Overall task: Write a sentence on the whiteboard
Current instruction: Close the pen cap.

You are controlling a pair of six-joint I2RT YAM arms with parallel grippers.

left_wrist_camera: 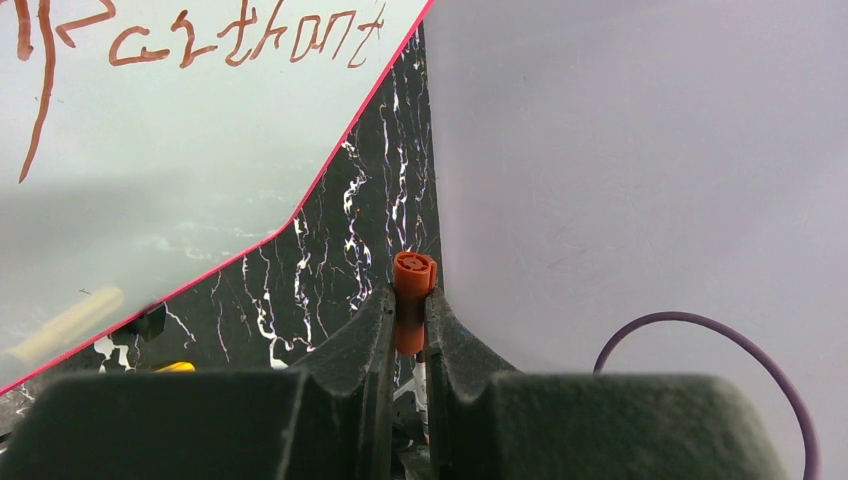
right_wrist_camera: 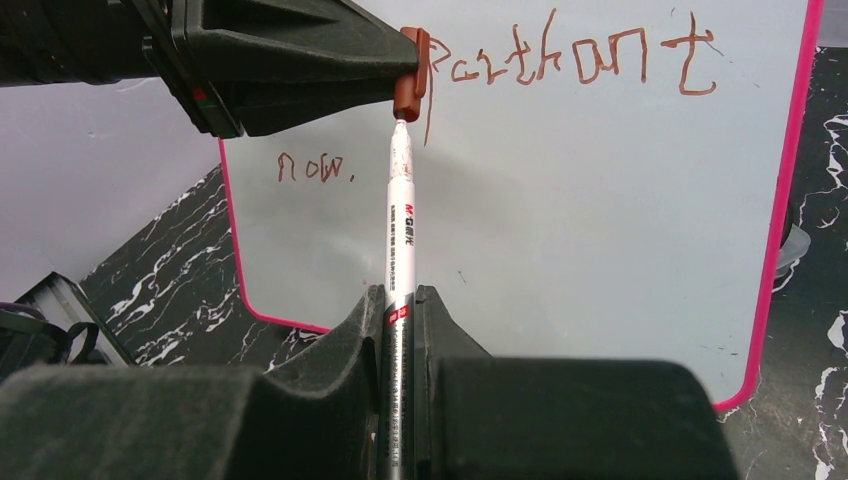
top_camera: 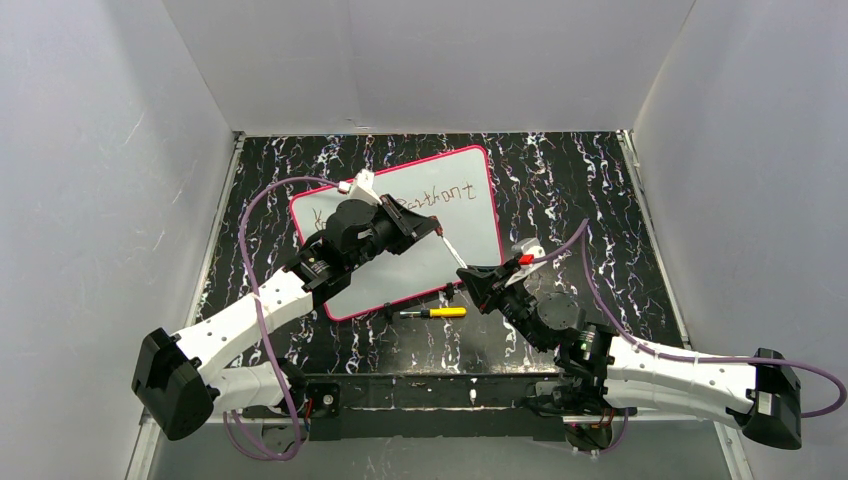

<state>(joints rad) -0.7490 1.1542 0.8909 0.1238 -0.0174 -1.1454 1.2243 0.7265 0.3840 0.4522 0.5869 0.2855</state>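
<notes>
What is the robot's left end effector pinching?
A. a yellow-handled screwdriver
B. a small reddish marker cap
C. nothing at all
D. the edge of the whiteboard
B: the left wrist view shows the left end effector shut on the reddish cap, one finger on either side.

A yellow-handled screwdriver (top_camera: 441,312) lies on the black, white-veined table (top_camera: 560,180). Plain white walls (top_camera: 420,60) stand around the table.

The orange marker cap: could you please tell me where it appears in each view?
Top external: orange cap at centre, over the whiteboard, in the left fingers.
Left wrist: lower centre, pinched between those fingers.
Right wrist: top centre, at the marker's tip.
Shared landmark: the reddish lettering on the whiteboard.
</notes>
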